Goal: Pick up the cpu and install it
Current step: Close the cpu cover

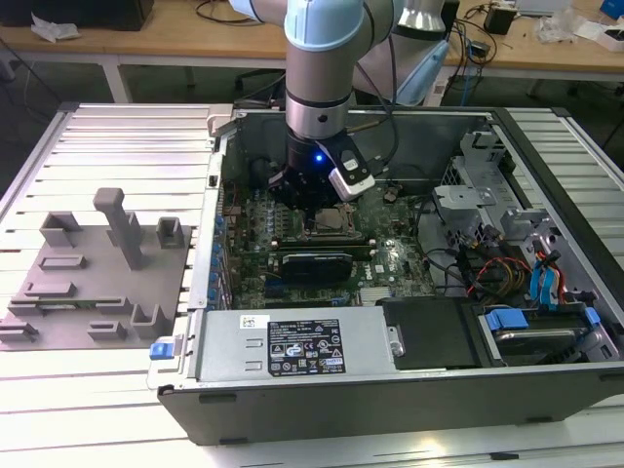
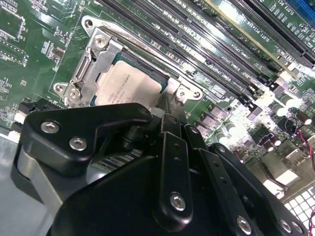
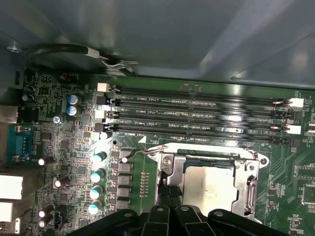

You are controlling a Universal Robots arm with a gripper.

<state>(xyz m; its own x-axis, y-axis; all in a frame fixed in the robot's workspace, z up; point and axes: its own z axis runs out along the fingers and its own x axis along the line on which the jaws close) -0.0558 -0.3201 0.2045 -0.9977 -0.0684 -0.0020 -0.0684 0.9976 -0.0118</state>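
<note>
The cpu [image 2: 130, 83] is a flat square chip with a pale silver top. It lies inside the metal socket frame [image 2: 91, 61] on the green motherboard [image 1: 390, 258]. It is also in the first wrist view, cpu [image 3: 209, 189] within the socket frame [image 3: 246, 177]. My gripper [image 1: 317, 200] hangs straight over the socket inside the open computer case. In both wrist views the black gripper body [image 2: 147, 147] [image 3: 177, 219] covers the near edge of the chip. Whether it touches the chip is hidden.
Long memory slots [image 3: 197, 113] run beside the socket. The power supply [image 1: 292, 341] with a black label fills the left part of the case's near side. A metal drive cage [image 1: 478, 185] and cables sit toward the exterior view's right. A grey fixture plate [image 1: 97, 273] lies outside the case.
</note>
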